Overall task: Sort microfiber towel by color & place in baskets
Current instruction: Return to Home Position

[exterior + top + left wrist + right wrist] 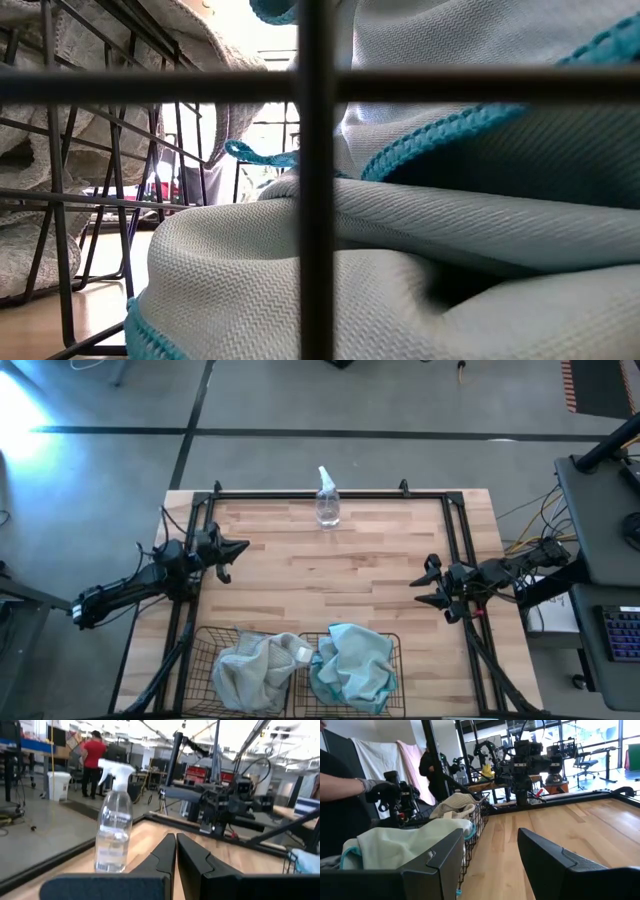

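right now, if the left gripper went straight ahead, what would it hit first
Probably nothing soon: the left gripper points across the table, between the spray bottle and the right arm; depth is unclear.

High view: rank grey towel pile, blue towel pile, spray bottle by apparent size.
1. grey towel pile and blue towel pile: about alike, so not ranked against each other.
2. spray bottle: clearly smallest.

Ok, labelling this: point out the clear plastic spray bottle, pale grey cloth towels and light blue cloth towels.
clear plastic spray bottle [327, 510], high view, its body.
pale grey cloth towels [255, 672], high view, heap's middle.
light blue cloth towels [352, 665], high view, heap's middle.
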`<action>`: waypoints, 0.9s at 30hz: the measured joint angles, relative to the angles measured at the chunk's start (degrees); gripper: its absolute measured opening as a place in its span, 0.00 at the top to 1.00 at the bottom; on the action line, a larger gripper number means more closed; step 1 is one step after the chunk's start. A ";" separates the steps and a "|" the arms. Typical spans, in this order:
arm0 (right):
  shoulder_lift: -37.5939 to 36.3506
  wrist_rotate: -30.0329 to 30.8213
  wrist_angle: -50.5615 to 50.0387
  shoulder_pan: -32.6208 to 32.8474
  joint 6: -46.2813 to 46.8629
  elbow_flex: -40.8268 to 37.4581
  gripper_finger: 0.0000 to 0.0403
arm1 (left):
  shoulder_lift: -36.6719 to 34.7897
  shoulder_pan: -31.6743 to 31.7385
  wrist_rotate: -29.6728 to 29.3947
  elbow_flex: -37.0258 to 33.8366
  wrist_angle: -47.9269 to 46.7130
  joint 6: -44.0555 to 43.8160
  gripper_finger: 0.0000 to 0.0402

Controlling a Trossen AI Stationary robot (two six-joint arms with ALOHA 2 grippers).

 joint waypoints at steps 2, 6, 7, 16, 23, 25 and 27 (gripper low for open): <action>0.00 0.00 0.01 0.00 0.03 -0.01 0.55 | -0.11 -0.02 0.04 0.07 0.57 0.16 1.00; 0.00 0.00 0.01 0.00 0.04 -0.01 0.55 | -0.06 0.00 0.06 0.14 0.05 1.47 1.00; 0.00 0.00 0.00 0.00 0.02 0.01 0.55 | 0.00 0.00 0.04 0.13 -0.06 1.69 1.00; 0.00 -0.01 0.01 0.00 0.03 0.01 0.55 | 0.28 0.00 0.04 0.13 -0.24 1.93 1.00; 0.00 -0.02 0.02 0.00 -0.04 0.01 0.55 | 0.28 0.00 0.04 0.13 -0.24 1.93 1.00; 0.00 -0.01 0.01 0.00 0.03 0.00 0.55 | 0.28 0.00 0.04 0.13 -0.24 1.93 1.00; 0.00 0.00 0.00 0.00 0.00 -0.01 0.55 | 0.28 -0.01 0.04 0.13 -0.24 1.93 1.00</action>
